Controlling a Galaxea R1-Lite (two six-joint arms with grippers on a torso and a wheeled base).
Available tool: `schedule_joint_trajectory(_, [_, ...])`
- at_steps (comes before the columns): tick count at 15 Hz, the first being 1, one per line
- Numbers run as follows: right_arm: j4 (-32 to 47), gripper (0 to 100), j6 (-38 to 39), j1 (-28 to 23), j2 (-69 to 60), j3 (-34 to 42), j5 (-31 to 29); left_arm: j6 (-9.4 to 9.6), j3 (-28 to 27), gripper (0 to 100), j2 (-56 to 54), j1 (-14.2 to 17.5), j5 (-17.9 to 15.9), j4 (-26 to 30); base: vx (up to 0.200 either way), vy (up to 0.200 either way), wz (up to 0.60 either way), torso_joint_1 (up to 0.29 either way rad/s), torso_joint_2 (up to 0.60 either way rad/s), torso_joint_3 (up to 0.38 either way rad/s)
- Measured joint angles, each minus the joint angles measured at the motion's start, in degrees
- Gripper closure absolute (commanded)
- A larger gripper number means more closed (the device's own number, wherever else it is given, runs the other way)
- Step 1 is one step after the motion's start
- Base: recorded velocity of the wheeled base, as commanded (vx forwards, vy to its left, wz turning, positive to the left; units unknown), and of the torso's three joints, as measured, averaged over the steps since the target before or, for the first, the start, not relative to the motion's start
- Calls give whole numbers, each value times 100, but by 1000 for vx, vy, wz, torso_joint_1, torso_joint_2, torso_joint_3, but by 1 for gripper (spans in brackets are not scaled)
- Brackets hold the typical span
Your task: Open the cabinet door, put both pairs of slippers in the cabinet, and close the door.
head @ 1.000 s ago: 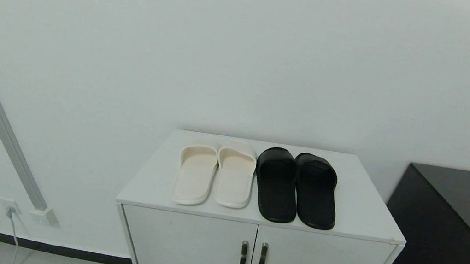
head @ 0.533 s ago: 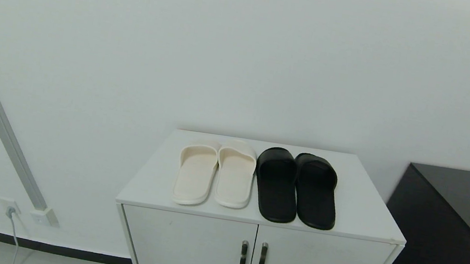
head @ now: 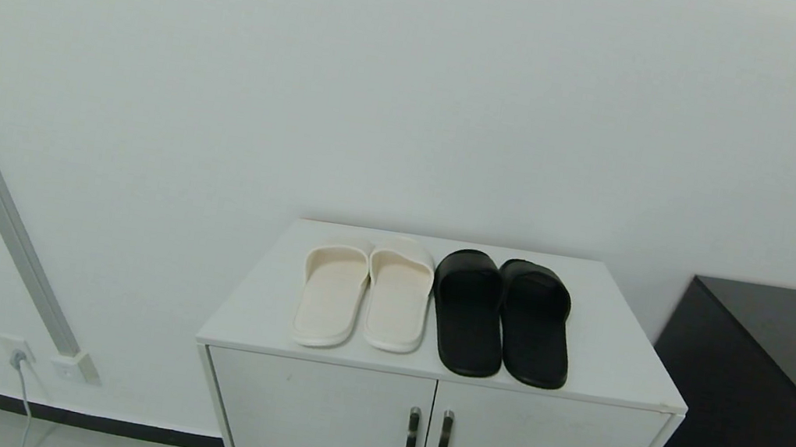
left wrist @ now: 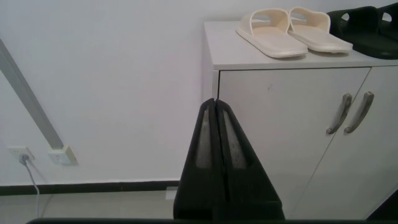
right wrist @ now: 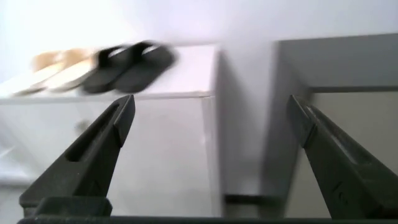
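Head view, lower centre: both cabinet doors point(head: 313, 424) are shut. White slippers point(head: 363, 297) and black slippers point(head: 501, 322) sit side by side on the cabinet point(head: 247, 307) top. No step appears complete. Left gripper point(left wrist: 215, 109) is pressed together, and right gripper point(right wrist: 209, 104) is spread wide; both are empty.

Bright, even light leaves soft shadow beside cabinet point(head: 312, 431).

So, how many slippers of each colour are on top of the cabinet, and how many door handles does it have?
Cream slippers: 2
Black slippers: 2
Door handles: 2
Total: 6
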Motion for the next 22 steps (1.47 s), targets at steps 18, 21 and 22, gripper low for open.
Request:
schedule_joint_trajectory(18, [-1981, 0, 1313, 4197, 6294, -2644, -2411, -7, 0, 100, 0, 0, -1, 0, 0, 0, 0, 0, 0, 0])
schedule_joint_trajectory(21, [-2193, 0, 1401, 4454, 7383, -3298, -2983, -9, 2, 100, 0, 2, -1, 6, 0, 0, 0, 0, 0, 0])
schedule_joint_trajectory(22, [-2360, 0, 1401, 4509, 7715, -3452, -3190, -9, 2, 100, 0, -2, -1, 6, 0, 0, 0, 0, 0, 0])
